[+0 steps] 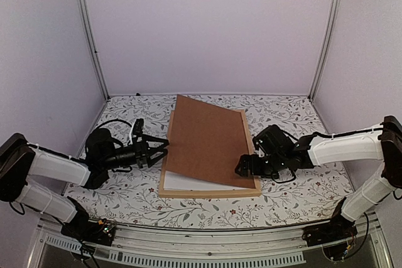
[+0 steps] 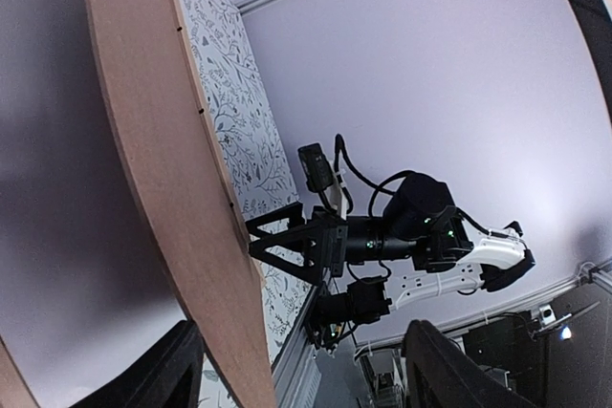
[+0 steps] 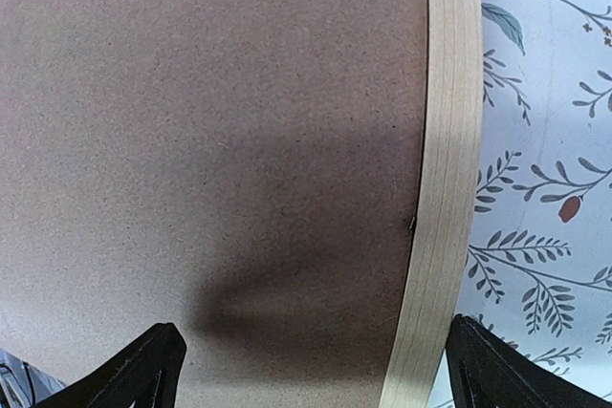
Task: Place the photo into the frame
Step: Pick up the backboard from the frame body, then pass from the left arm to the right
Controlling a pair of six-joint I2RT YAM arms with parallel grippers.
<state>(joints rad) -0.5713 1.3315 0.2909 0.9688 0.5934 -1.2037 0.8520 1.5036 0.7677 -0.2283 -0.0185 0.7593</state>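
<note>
Photo [image 1: 188, 182] lies in the frame [image 1: 210, 193], mostly hidden under a skewed backing board [image 1: 210, 142].
Left gripper [image 1: 162, 149] gapes around the board's left edge, gripping nothing. Only a white strip at the near end, probably the photo's back, shows. It looks light, bendy and easily creased, so an edge is the best hold. Right gripper [image 1: 242, 169] hovers over the frame's right bar, spread wide and empty.

Pale lilac walls [image 1: 207, 29] with metal corner posts [image 1: 88, 29] enclose a floral-patterned tabletop [image 1: 282, 199].
</note>
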